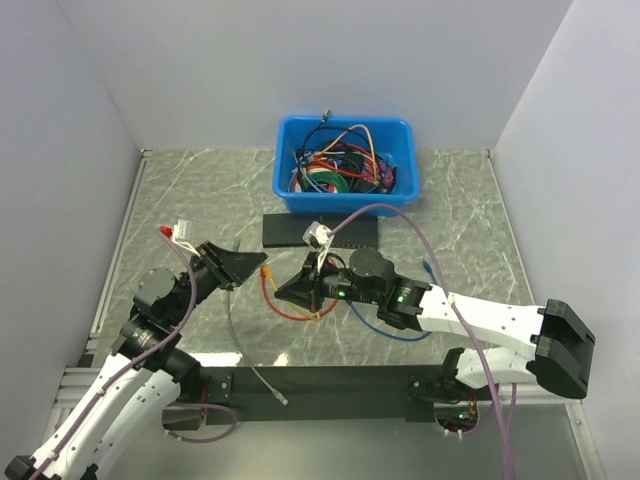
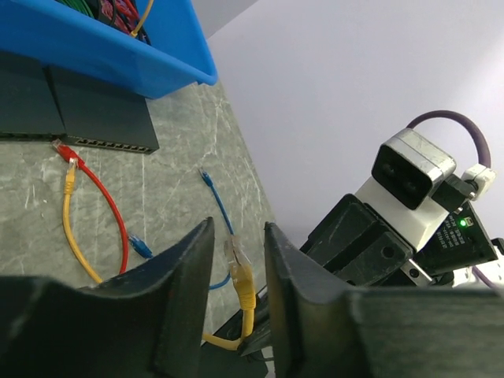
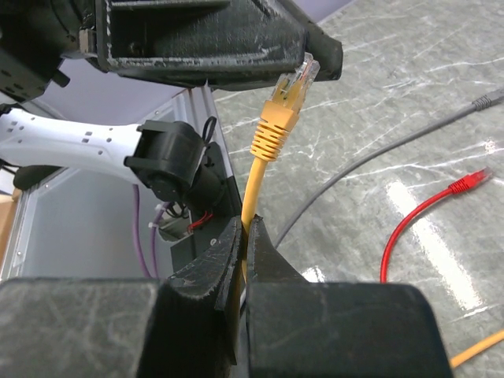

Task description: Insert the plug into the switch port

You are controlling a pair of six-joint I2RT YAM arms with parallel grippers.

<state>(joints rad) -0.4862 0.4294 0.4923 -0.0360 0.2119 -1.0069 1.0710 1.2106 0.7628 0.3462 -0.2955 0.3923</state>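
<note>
The blue plug point(image 2: 205, 176) is seen lying loose on the table point(image 1: 450, 210) at the end of its blue cable point(image 1: 395, 338), well apart from both claws and gripped by nothing. The switch point(image 1: 300, 230) is laid flat in front of the bin point(image 1: 345, 122), its row of ports point(image 2: 102, 144) turned toward the arms. What is in hand instead is a yellow cable point(image 3: 253, 181). It is clamped a little way below its boot by the right claw point(image 3: 246, 227), jaws pressed together on it. The yellow plug point(image 2: 235, 253) is held upright between the fingers of the left claw point(image 2: 238, 230), which stand apart with a gap showing on either side. A handover is judged to be under way, and with a fitting cable for the task. For the next move, the yellow plug would have to be gripped by the left claw and the cable let go by the right claw. A red cable point(image 2: 106, 197) is strewn between blue plug and switch, one end just beside the ports, and a grey cable point(image 1: 235, 330) is trailed near the left arm. Snags there are to be watched for.
</note>
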